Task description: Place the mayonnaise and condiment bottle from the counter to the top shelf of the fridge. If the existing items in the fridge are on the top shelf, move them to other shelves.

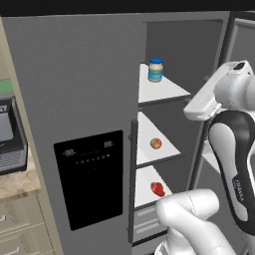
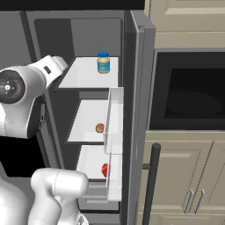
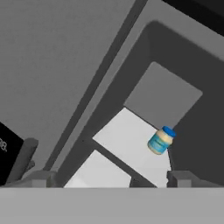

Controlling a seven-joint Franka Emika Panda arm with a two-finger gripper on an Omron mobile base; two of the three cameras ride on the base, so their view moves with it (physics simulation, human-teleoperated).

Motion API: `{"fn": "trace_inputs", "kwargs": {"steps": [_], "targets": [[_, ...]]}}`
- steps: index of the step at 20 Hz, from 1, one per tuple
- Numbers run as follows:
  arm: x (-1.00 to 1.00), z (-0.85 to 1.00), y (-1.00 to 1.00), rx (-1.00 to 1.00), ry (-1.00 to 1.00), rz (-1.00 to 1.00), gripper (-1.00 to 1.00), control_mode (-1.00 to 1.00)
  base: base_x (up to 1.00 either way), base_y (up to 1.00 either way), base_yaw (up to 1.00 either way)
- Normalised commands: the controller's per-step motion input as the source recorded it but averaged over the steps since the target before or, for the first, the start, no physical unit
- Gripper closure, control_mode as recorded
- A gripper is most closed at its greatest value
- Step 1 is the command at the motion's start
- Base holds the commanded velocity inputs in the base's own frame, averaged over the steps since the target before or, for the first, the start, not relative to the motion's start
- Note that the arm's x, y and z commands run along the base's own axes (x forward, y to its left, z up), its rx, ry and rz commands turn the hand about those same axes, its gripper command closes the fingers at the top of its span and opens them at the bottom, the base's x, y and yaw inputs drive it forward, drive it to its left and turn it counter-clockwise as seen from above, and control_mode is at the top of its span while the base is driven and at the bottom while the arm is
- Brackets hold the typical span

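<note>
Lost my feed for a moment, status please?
Gripper open, empty. Mayonnaise jar upright on top shelf. Apple, red item on lower shelves, not blocking.

The robot arm [image 1: 234, 149] is white and smooth, made of fat round tubes. Dark black bands wrap around its joints. One dark part has small grey letters on it. A round grey cap [image 2: 9, 87] with a tiny ring of dots sits on one joint.
</note>
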Motion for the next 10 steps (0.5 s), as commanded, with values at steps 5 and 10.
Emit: {"fn": "trace_inputs", "kwargs": {"steps": [5,10], "targets": [[-1.00,-0.05,0.01,-0.47,0.40,0.04,-1.00,-1.00,0.00,0.00,0.00],[-0.73,-0.09,0.00,-0.26,0.29,0.04,-1.00,-1.00,0.00,0.00,0.00]]}}
